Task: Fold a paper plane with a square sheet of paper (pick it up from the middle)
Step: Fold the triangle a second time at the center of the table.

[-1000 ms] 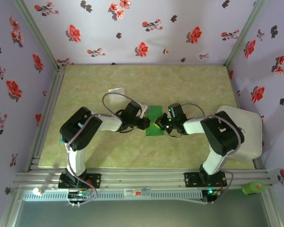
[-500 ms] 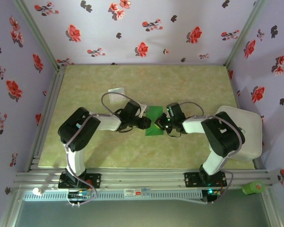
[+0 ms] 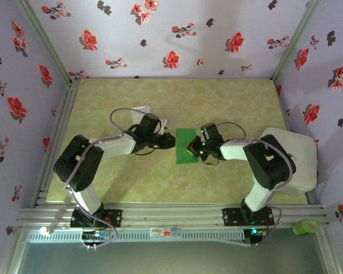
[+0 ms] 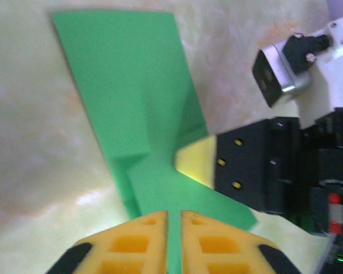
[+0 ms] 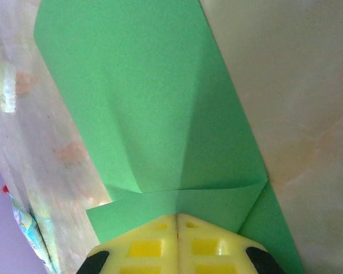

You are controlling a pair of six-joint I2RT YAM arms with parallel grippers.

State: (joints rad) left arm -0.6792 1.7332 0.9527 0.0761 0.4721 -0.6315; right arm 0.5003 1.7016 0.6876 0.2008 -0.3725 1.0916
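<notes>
From above, the paper [image 3: 186, 146] lies mid-table as a narrow green oblong, no longer square, so I judge the folding to be under way and far from a finished plane. The left gripper [image 3: 171, 141] hovers by its left edge and the right gripper [image 3: 192, 149] sits on its right side, the two facing each other across it. In the left wrist view the left gripper [image 4: 173, 220] has its fingers closed to a thin slit over the near end of the paper [image 4: 131, 85]. Green shows in that slit, but the sheet is neither pinched nor pressed there. The right gripper [image 4: 197, 162] rests a yellow tip on the sheet's far side, beside a raised crease. In the right wrist view the right gripper [image 5: 177, 222] is fully closed, its tips on the near edge of the paper [image 5: 143, 103], with nothing visibly between them. A folded flap lies just ahead of the tips, and a soft centre crease runs away from them. The step looks like flattening a fold. The next move calls for one gripper to pin the sheet while the other presses along the crease, without dragging the thin paper askew.
</notes>
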